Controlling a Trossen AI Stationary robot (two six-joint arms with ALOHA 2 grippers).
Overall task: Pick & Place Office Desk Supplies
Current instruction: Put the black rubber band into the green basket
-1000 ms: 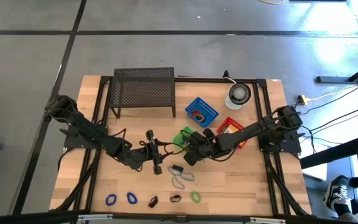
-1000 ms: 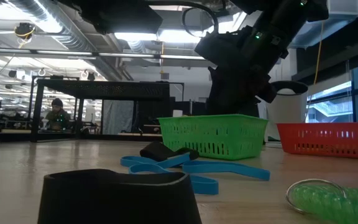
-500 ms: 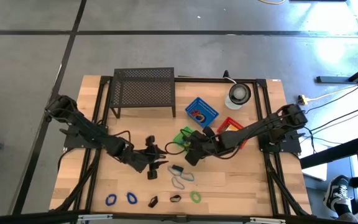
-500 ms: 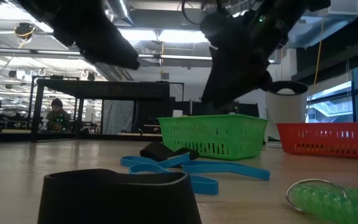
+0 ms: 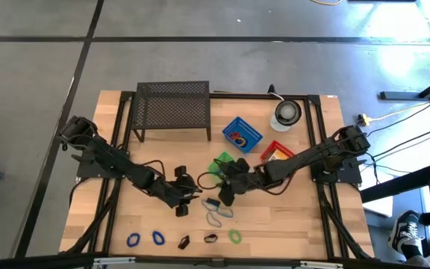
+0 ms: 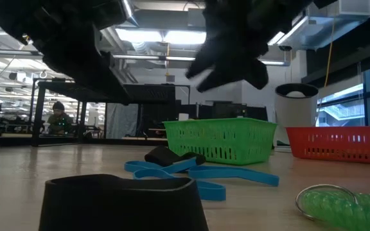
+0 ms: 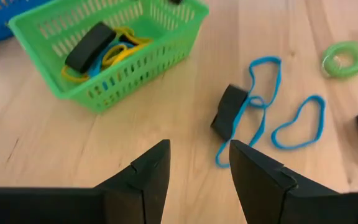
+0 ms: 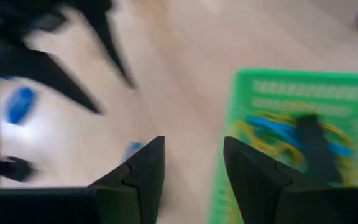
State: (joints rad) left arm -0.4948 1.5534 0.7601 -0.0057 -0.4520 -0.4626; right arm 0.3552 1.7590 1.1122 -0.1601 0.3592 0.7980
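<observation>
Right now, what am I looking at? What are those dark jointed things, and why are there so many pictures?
They are two robot arms at a wooden table, filmed at once from overhead, from table height, and from each wrist. The left gripper and right gripper are both open and empty, near the middle. On the table lie light blue loops, a black clip, a green coil, and green, blue and red baskets. The green one already holds bands.

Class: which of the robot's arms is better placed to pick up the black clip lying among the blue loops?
Probably the left: its open gripper faces the black clip directly, while the right gripper looks toward the green basket.
</observation>
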